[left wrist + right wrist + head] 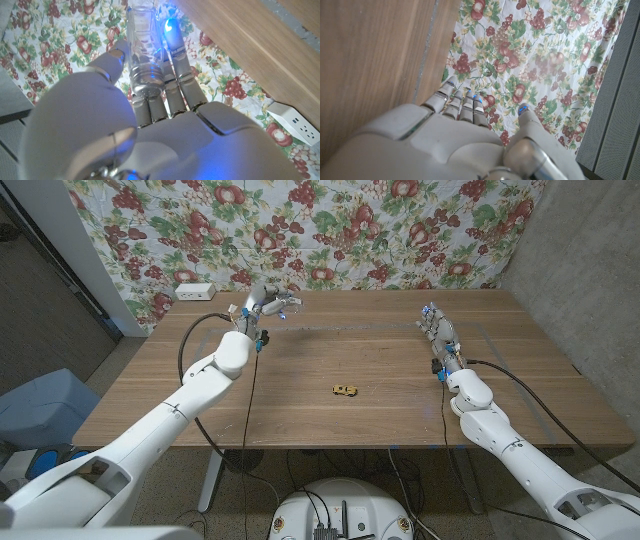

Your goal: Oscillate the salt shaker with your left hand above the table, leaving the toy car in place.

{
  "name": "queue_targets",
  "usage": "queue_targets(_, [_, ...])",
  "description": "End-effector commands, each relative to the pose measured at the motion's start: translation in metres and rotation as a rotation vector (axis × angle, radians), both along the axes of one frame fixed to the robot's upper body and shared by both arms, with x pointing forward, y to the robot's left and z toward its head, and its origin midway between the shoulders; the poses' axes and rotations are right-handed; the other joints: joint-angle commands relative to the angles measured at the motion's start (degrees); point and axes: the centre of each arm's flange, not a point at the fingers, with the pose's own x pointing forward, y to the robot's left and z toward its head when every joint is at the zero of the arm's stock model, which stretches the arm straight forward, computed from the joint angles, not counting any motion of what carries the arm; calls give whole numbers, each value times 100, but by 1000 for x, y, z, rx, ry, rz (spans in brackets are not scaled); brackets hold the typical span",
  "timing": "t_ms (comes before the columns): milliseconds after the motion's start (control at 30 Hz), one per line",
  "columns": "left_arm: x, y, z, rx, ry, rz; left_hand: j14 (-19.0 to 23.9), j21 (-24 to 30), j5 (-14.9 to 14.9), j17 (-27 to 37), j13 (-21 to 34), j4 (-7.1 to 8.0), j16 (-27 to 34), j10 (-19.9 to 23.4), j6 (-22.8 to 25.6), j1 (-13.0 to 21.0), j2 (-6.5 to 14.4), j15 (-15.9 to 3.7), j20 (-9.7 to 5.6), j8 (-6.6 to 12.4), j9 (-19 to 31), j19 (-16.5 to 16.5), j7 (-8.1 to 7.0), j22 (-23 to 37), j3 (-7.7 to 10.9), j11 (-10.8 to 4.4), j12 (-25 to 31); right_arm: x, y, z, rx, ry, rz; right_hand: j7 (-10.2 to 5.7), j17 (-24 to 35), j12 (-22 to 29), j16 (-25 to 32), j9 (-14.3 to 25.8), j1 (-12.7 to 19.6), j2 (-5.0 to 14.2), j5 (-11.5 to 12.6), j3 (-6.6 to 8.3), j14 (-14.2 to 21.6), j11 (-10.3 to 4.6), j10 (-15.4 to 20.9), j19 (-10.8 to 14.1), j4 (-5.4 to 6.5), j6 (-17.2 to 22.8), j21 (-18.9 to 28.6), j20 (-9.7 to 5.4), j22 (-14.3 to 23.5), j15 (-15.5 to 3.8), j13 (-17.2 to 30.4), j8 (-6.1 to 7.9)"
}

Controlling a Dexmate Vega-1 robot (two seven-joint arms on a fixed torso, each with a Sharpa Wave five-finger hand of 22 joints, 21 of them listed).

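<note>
Left hand point(150, 125) grips salt shaker point(142, 45) lengthwise along fingers point(175, 60)

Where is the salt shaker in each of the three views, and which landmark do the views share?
Head view: salt shaker in the left hand, far left over the table.
Left wrist view: clear shaker between the fingers, centre.
Right wrist view: I cannot find it.
Shared landmark: floral cloth.

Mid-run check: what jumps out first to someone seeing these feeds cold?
The left hand, raised at the table's far left corner, grips a clear salt shaker in front of the loud fruit-print cloth. A small yellow toy car sits alone mid-table. The right hand holds nothing at the far right.
</note>
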Motion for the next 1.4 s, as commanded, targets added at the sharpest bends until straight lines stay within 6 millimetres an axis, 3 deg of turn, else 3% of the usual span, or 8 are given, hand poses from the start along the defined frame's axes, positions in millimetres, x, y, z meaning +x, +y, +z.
queue_targets(33, [-14, 4, -19, -232, -182, 38, 1783, 40, 26, 10, 24, 312, 38, 3, 21, 921, 933, -1815, -911, -8, 14, -502, -34, -2, 373, -42, 8, -1, -4, -1, 1, 1, 2, 17, -8, 26, 32, 5, -17, -34, 14, 20, 69, 8, 10, 47, -38, 26, 32, 5, 14, 9, -3, 31])
queue_targets(333, [-15, 2, -20, -224, -177, 34, 1773, 64, 25, 9, 23, 315, 33, -1, 19, 916, 930, -1815, -913, -8, 15, -522, -41, -4, 374, -39, 7, -1, -5, -2, -1, 0, 2, 20, -24, 23, 36, 5, -23, -26, 15, 15, 69, 11, 9, 48, -48, 33, 32, 7, 14, 12, -4, 34])
queue_targets(600, [-12, 0, -13, -132, -71, 22, 1771, 88, 24, 10, 23, 318, 32, -2, 15, 911, 930, -1815, -910, -10, 16, -531, -43, -5, 375, -46, 7, -3, -6, -2, 5, 0, 1, 22, -36, 23, 40, 5, -30, -19, 15, 10, 69, 8, 12, 47, -55, 35, 32, 11, 14, 18, -4, 34])
queue_targets(1400, [4, -14, 14, 329, 303, -69, 1774, 156, 24, 13, 24, 319, 36, 26, 41, 898, 931, -1815, -904, -1, 20, -577, -58, -15, 384, -49, 17, -6, -7, -6, -2, 1, 3, 13, -76, 23, 53, 5, -48, 3, 15, -3, 71, 10, 21, 58, -81, 42, 36, 16, 13, 30, -5, 36])
